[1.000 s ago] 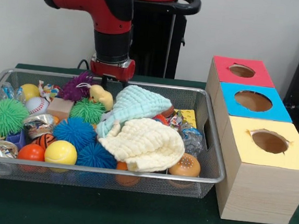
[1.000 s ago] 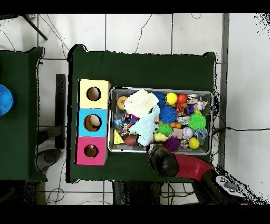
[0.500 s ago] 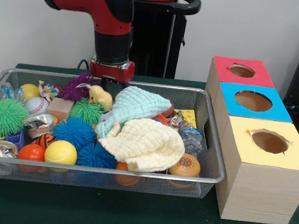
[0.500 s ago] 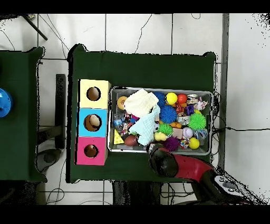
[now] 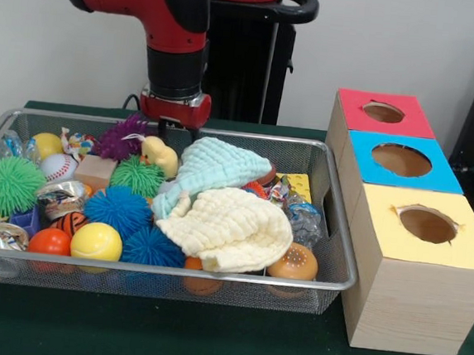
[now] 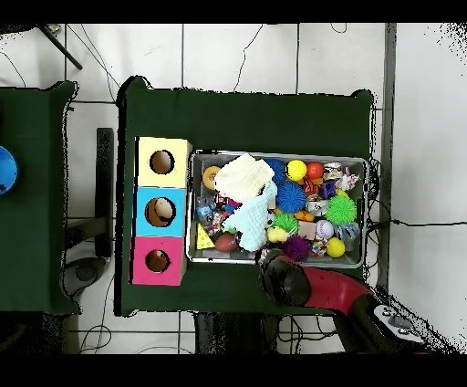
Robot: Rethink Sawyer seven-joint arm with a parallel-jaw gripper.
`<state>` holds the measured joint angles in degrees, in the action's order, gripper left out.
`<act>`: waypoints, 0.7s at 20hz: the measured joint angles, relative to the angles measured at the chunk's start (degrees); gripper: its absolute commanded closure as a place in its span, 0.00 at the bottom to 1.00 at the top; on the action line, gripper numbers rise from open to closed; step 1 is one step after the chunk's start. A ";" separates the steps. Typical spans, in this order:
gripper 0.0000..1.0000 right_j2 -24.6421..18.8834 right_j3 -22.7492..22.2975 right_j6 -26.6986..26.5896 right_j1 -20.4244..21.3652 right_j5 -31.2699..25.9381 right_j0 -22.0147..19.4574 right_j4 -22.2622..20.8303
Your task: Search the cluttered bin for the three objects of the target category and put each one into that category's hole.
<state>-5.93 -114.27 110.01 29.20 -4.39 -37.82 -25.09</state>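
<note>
The gripper point(image 5: 172, 127) is open and not holding anything; its tips sit behind the bin point(image 5: 331, 236) rim at 12 o'clock. The little yellow duck point(image 5: 159, 152) sits just below, beside the mint cloth point(image 5: 217, 164). I'd drop straight down, keeping clear of that cloth.

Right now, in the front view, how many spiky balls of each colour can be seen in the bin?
Green spiky balls: 2
Blue spiky balls: 2
Purple spiky ball: 1
Total: 5
</note>
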 measured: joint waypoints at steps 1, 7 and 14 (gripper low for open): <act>0.00 0.01 0.00 0.00 0.28 -0.40 -0.06 -0.09; 0.00 0.00 -0.01 0.00 2.07 -2.90 -0.38 -0.40; 0.00 0.00 -0.03 0.00 5.22 -5.52 -0.46 -0.41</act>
<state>-5.93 -114.30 110.01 34.42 -9.91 -38.28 -25.50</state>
